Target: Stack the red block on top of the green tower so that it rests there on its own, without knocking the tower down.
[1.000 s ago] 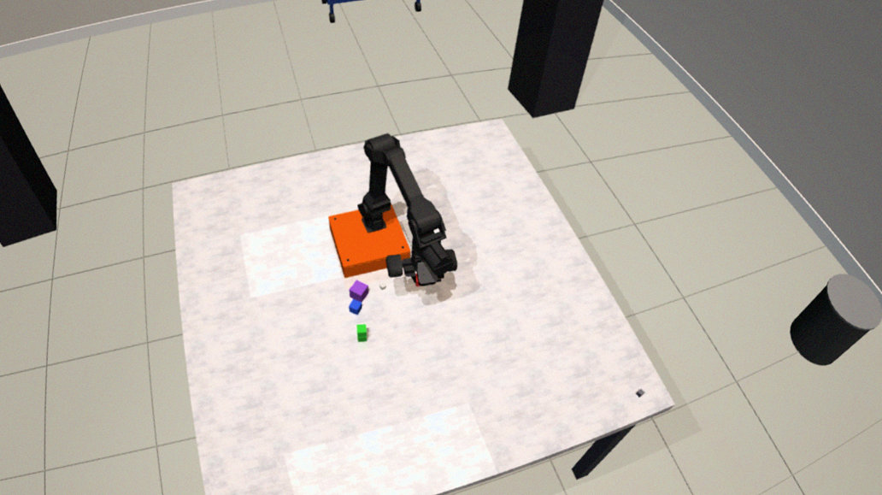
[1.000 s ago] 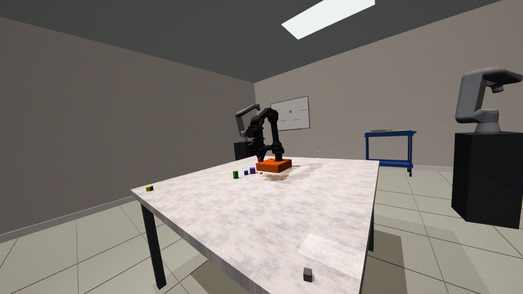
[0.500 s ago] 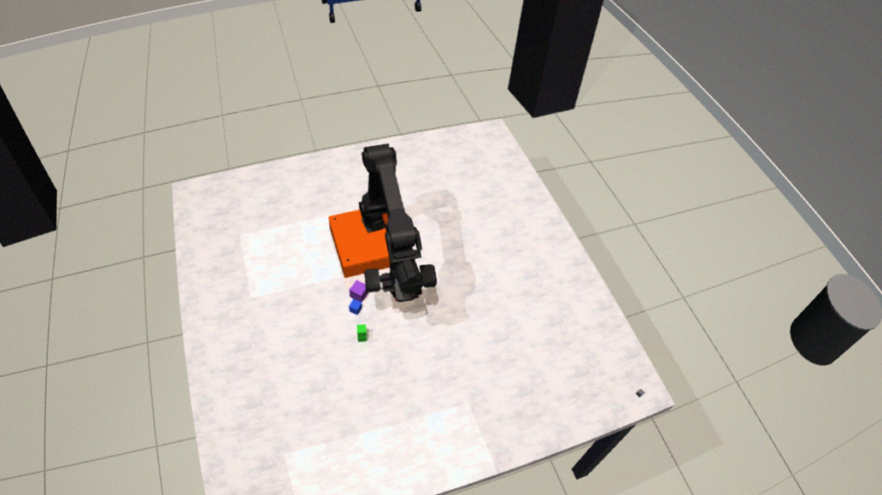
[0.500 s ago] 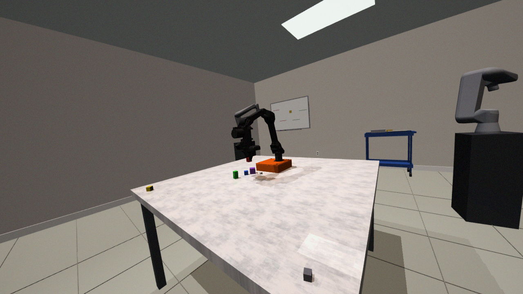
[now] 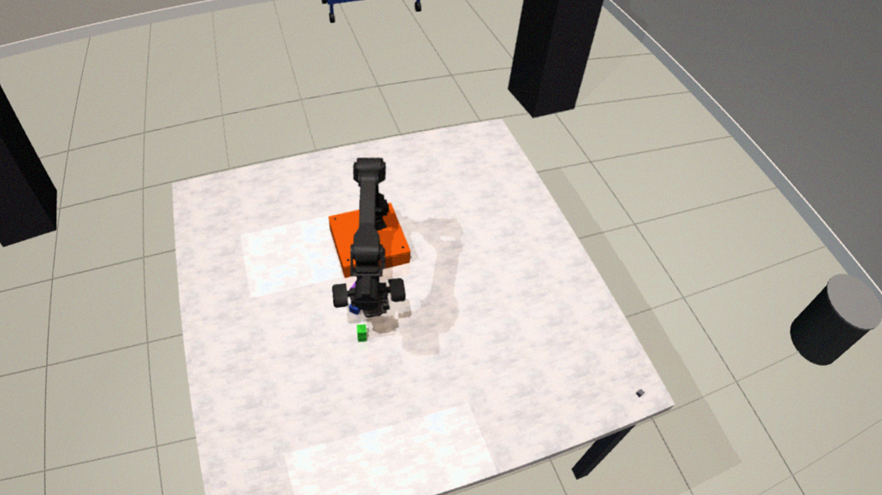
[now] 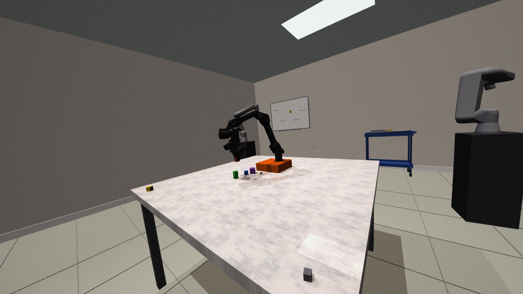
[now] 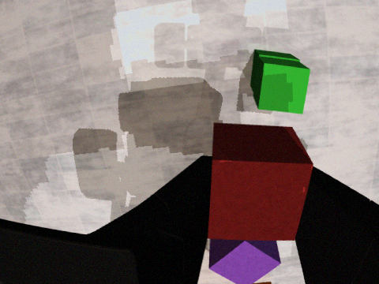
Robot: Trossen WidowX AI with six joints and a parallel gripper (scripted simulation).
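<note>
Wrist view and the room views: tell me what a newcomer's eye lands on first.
In the wrist view, the red block fills the middle, clamped in the gripper above the table, with the green tower just beyond it. In the room views, the orange base under the black arm stands out on the pale table.
</note>
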